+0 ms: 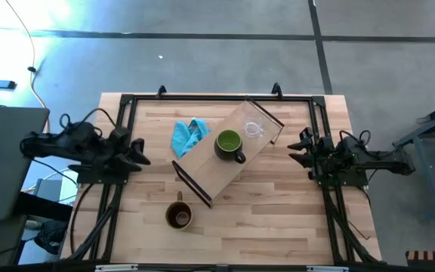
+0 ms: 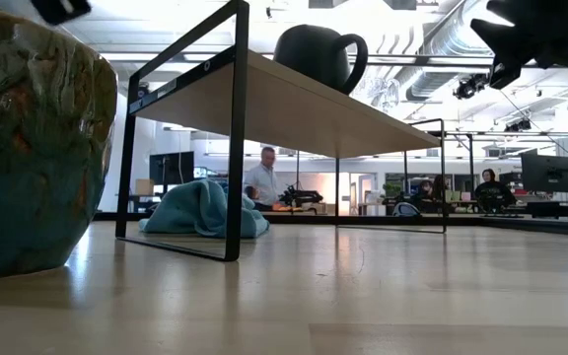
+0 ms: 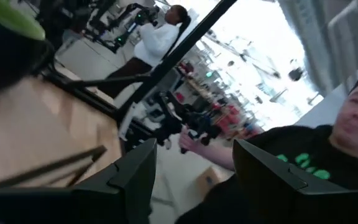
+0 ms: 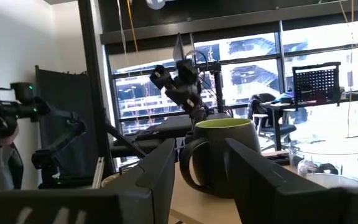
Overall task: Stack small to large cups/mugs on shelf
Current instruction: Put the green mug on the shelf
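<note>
The light-wood shelf [image 1: 210, 172] stands slantwise mid-table on its black end frames [image 2: 235, 138]. On its board the green mug [image 1: 229, 143] [image 4: 219, 155] stands upright, with the clear glass cup [image 1: 254, 130] [image 4: 331, 163] beside it toward the far right. The brown mug [image 1: 178, 216] [image 2: 28, 138] stands on the tabletop near the front edge. My left gripper [image 1: 140, 153] [image 3: 194, 180] hovers open at the table's left side, raised and pointing level. My right gripper [image 1: 296, 148] [image 4: 201, 177] waits open at the right side, facing the green mug from a distance.
A crumpled blue cloth [image 1: 189, 136] [image 2: 201, 209] lies on the table by the shelf's far-left side. Black rails [image 1: 217, 97] frame the tabletop. People sit and stand in the room beyond the table, one close behind in the left wrist view.
</note>
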